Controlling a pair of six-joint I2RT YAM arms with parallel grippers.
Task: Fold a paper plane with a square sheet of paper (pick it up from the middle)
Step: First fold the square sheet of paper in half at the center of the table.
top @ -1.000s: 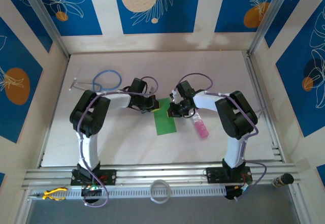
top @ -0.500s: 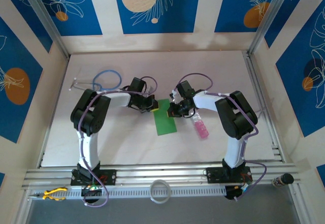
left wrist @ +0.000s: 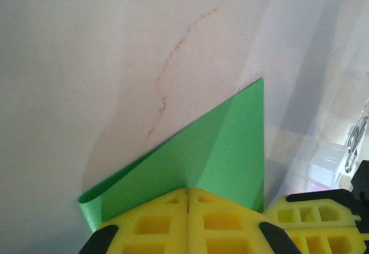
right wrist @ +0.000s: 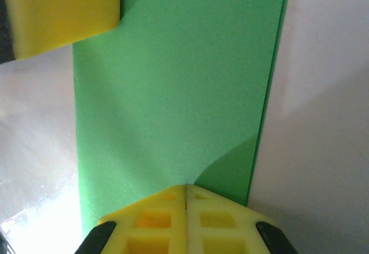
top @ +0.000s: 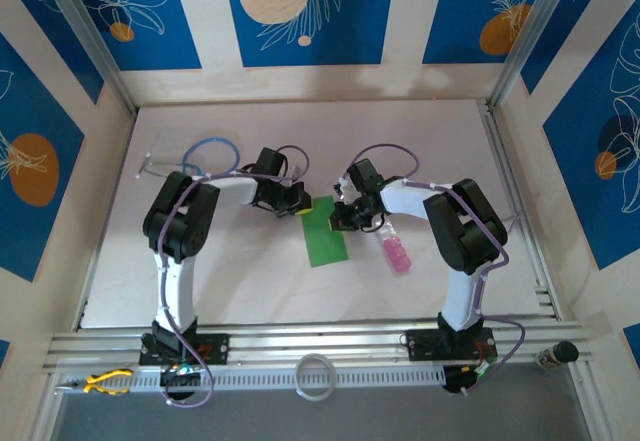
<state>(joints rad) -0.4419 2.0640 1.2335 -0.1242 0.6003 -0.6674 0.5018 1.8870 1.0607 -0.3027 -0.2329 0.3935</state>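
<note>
Since the wrists cover the far end of the square sheet of paper (top: 326, 239) from above, the top view gives only a narrow green strip on the table (top: 420, 141) between the left gripper (top: 300, 204) and the right gripper (top: 340, 217). The left wrist camera shows the left gripper closed tight on a corner flap curled up off the table. The right wrist camera shows the right gripper closed at the strip's edge, but whether it pinches paper is hidden.

Left claw (top: 303, 205), clamped on a corner of the green paper (top: 327, 236), has been moved slightly toward the back of the worktop (top: 250, 281). That corner has been carried along with it. Left arm (top: 180, 219) has been swung a little inward at the elbow.
</note>
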